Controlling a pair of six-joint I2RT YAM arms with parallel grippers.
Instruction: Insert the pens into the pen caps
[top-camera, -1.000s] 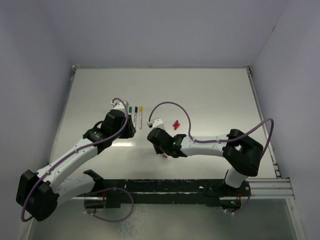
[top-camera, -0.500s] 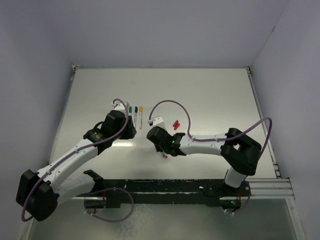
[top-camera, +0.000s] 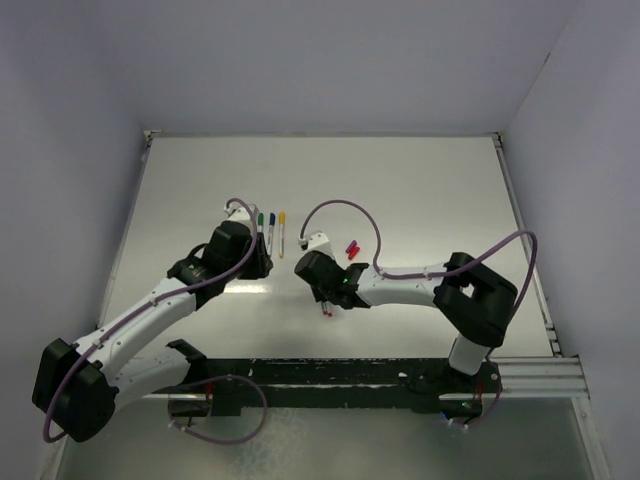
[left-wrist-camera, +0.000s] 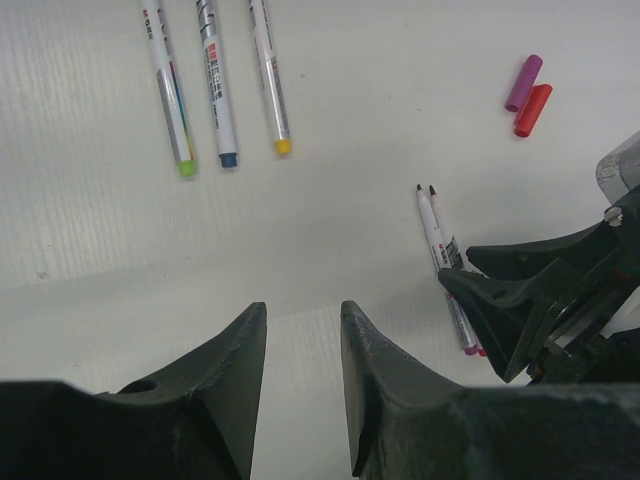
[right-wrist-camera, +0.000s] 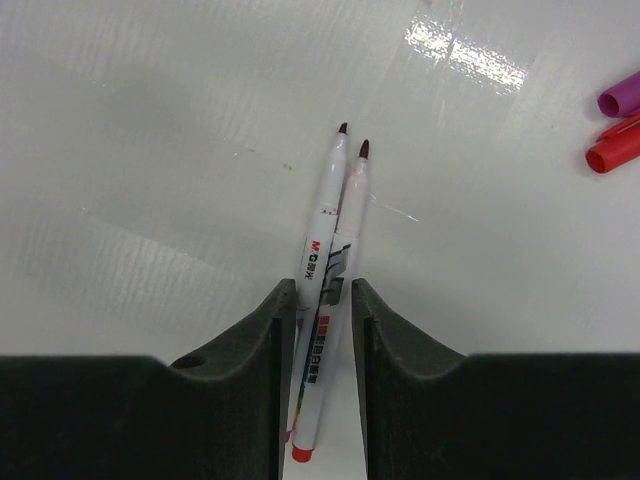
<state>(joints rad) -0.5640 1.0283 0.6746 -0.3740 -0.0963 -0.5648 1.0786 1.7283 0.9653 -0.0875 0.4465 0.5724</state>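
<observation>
While the last two pens wait for their caps, your right tool (right-wrist-camera: 321, 285) sits low over the two thin whitish-grey marker pens (right-wrist-camera: 332, 210) with bare dark tips. They lie side by side on the white surface (top-camera: 420, 190), touching, with their tips pointing to 12 o'clock in the right wrist view. One has a red back end, and the other looks purple. Both pens run into the narrow gap between the tool's fingers. The fingers are a little apart, but you cannot tell if they squeeze the pens or only sit beside them.

The short purple plastic cap (right-wrist-camera: 620, 97) and the short red plastic cap (right-wrist-camera: 612, 152) lie close together at 2 o'clock from that tool, well apart from the pen tips.

Your left tool (left-wrist-camera: 302, 305) has its fingers a little apart and holds nothing. The three whitish-grey marker pens (left-wrist-camera: 216, 90) with green, blue and yellow ends lie in a row at 11 o'clock from it. No loose caps in those colours show, so those three look done.

So this looks like the pick-up step for the red or purple pen. Next you need to take just one pen, not both. Then the matching cap has to be held steady, maybe by the left tool, and the tip lined up straight with the cap's open end.
</observation>
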